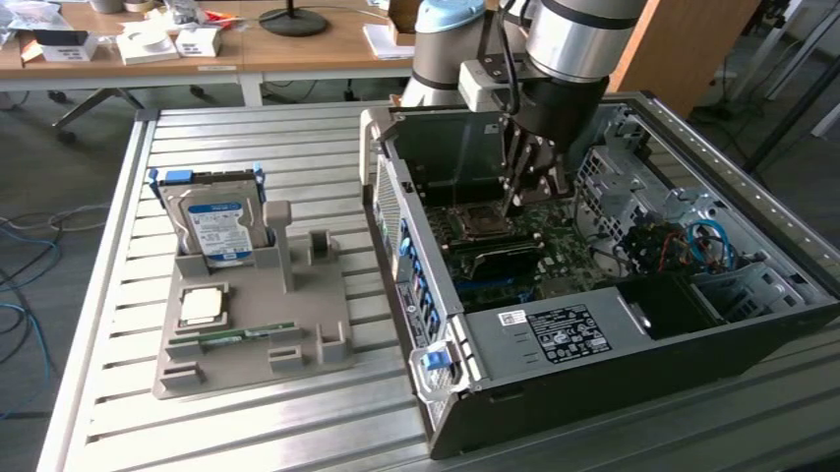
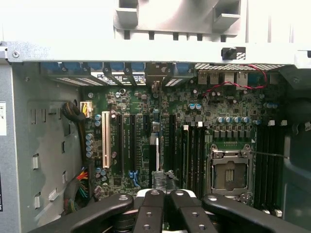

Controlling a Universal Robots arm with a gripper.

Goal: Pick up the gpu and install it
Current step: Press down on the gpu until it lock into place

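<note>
At the open computer case, well above the motherboard: the gripper. Closed, as far as the wrist view gives it, with the black fingers lying close one to the other. Directly in front of the fingertips, the gpu: a thin dark card, standing on its edge among the long slots and seen along that edge. Not possible to tell whether pinched by the fingers or only met by them. To one side of the card, the CPU socket in its metal frame; to the other side, a white slot between black ones. Further out, coloured cables in the corner of the case. Under everything, a slatted metal table. At the exterior view's left, well apart from the case, a grey tray with a hard drive upright, a processor chip flat, and a green memory stick. Behind, wooden desks.
</note>
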